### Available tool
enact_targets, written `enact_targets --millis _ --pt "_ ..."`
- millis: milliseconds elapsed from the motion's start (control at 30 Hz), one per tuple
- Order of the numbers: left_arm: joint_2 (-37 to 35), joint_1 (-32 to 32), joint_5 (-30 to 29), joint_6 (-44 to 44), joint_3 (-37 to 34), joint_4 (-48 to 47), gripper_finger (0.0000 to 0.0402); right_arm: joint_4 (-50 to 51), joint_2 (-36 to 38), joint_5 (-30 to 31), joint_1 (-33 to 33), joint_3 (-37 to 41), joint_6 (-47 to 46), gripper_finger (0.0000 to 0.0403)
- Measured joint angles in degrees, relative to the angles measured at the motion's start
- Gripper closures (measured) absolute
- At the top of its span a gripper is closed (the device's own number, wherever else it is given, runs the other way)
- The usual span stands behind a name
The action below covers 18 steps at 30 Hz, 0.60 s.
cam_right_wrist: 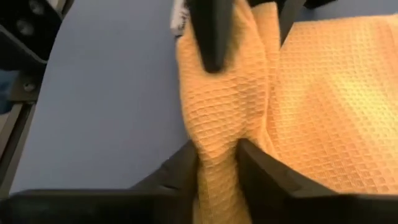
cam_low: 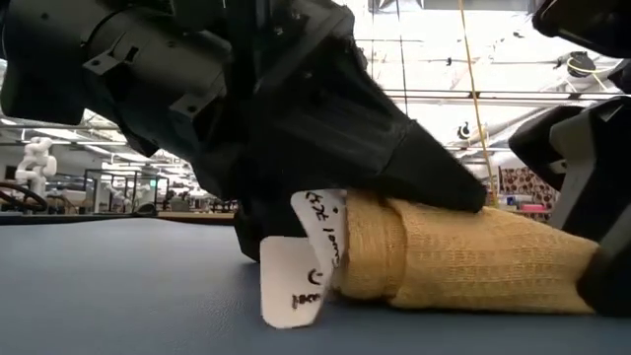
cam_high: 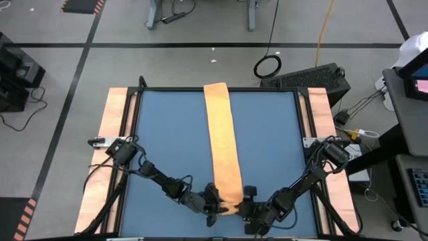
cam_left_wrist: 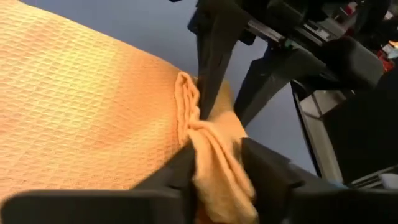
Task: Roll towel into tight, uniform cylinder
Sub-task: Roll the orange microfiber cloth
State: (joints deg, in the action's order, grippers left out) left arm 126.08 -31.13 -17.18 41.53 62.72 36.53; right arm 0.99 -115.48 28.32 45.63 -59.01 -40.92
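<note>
The towel (cam_high: 222, 140) is a long orange-yellow strip lying flat down the middle of the blue table, from the far edge toward the near edge. Its near end (cam_high: 229, 206) is rolled into a short bundle (cam_low: 444, 261) that rests on the table, with a white tag (cam_low: 301, 266) sticking out at one end. My left gripper (cam_left_wrist: 217, 168) is shut on the bundle's left end and my right gripper (cam_right_wrist: 217, 165) on its right end. The two grippers face each other at the near edge. My left gripper pinches the rolled bundle's left end (cam_left_wrist: 214, 146) between its two fingers. The fingers come from the table's left, slanting down, and lie along the roll. The roll rests on the table. My right gripper pinches the bundle's right end (cam_right_wrist: 217, 143) between its two fingers. The fingers come from the table's right, slanting down, and lie along the roll. The bundled cloth fills the gap between them, and the flat strip runs on beside it.
The blue table top (cam_high: 167, 134) has wooden boards (cam_high: 115, 134) along its left and right sides. Beyond the far right corner lie a dark box (cam_high: 314, 75) and a coiled cable (cam_high: 267, 65). There is free blue surface on both sides of the strip.
</note>
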Motion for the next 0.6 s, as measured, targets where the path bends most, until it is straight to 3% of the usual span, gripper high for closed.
enact_targets --millis 233,400,500,600 --pt "-6.0 0.0 -1.5 -4.1 -0.5 -8.5 0.0174 0.3 0.1 -2.3 -0.7 0.0 -6.5 0.037" --pt "-12.7 -2.9 -9.8 -13.4 -0.2 -14.2 0.0165 0.2 0.5 -8.1 -2.7 0.0 -11.2 0.0383" --pt "-13.6 -6.1 -14.8 -24.0 -0.2 -10.1 0.0164 0.3 1.0 -11.2 -4.1 0.1 -12.0 0.0384" --pt "-12.7 -8.6 -15.0 -31.5 0.0 -4.9 0.0164 0.6 2.7 -14.1 -5.7 0.3 -11.6 0.0384"
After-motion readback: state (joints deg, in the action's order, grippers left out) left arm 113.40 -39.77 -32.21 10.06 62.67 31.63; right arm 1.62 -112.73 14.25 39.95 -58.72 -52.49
